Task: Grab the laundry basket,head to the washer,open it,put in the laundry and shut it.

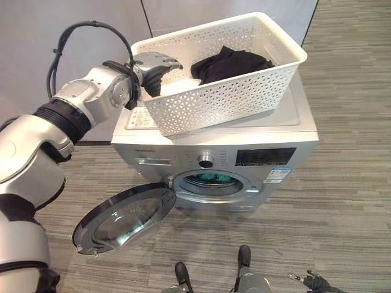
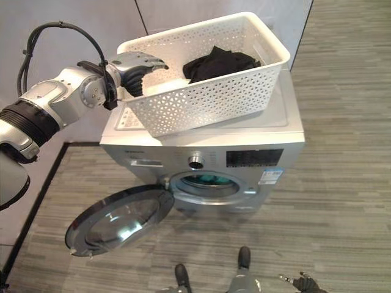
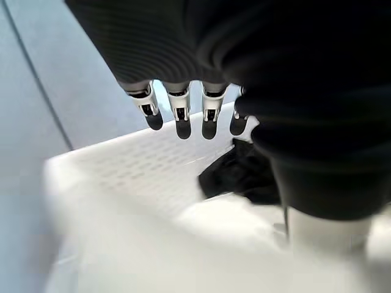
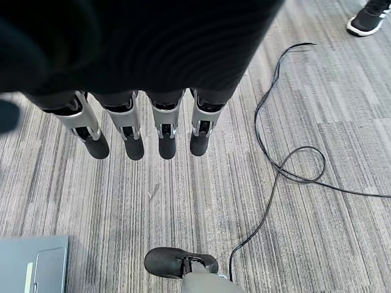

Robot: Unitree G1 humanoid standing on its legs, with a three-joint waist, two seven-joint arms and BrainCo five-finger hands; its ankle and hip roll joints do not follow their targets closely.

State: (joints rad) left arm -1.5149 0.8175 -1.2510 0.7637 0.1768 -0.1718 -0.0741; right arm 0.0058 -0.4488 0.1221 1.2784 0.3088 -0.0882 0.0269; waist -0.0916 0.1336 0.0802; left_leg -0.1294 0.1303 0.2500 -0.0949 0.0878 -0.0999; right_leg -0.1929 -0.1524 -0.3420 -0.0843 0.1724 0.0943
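- The left hand (image 1: 156,66) hangs over the near end of the white laundry basket (image 1: 232,97), fingers (image 3: 178,116) relaxed and pointing sideways across it, gripping nothing.
- Past those fingertips, toward the far end of the basket, lies the dark laundry (image 1: 231,63) in a heap; a pale item sits just beneath the hand.
- The basket rests on top of the washer (image 2: 201,137), below the hand, with one corner close to the front edge.
- Lower down, the round door (image 1: 125,217) is swung wide open, and something teal shows inside the drum.
- The right hand (image 4: 131,131) dangles loose over the floor, holding nothing.
- Step in hand, I'd say: loading. Next move calls for reaching further along the basket, closing on the dark clothing, then bringing it down to the drum opening.
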